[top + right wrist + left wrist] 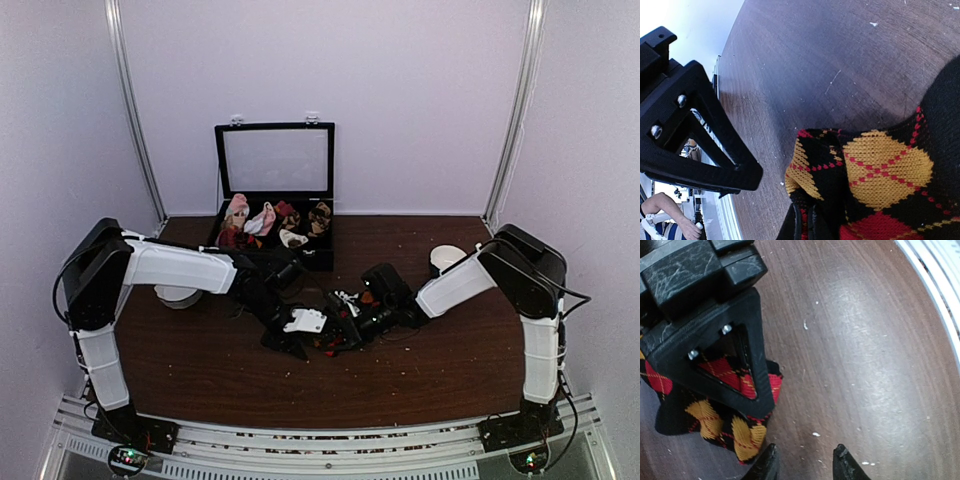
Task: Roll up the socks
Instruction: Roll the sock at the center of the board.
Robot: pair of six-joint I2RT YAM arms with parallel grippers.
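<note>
On the counter [200, 370], the socks [340, 338] lay near the middle, in front of an open box [275, 250] that stood at the back with sock bundles [262, 220] inside it and its lid [275, 160] upright behind. The left hand [288, 342] sat just left of the socks, and the right hand [352, 325] rested on them from the right. A cup [446, 258] stood behind the right arm, well right of the box, and a round container [180, 296] lay beneath the left arm, left of the box.
</note>
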